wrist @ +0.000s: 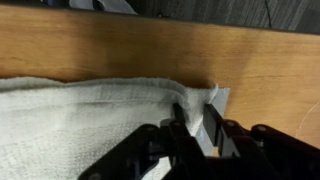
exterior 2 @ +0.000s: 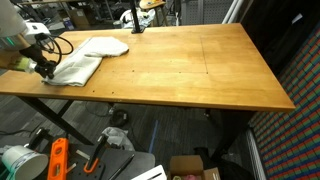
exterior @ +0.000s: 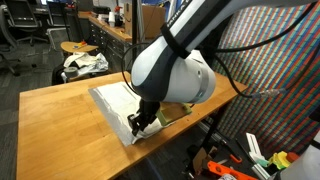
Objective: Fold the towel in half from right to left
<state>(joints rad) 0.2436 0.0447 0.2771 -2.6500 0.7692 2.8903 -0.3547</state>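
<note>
Counting things: one wooden table (exterior: 50, 125); one bundle of white fabric with dark patches (exterior: 85, 63) beyond it; one towel (exterior: 112, 100); one gripper (exterior: 140, 124); one arm (exterior: 178, 75).
Towel place: on the table, near its edge, under the gripper.
Gripper: its fingers (wrist: 178, 115) stand close on either side of a raised fold at the towel's edge, touching the cloth. I cannot tell whether they clamp it.
Hidden: the arm covers the towel's right part in an exterior view. The wrist view cuts the towel off at left and bottom.
</note>
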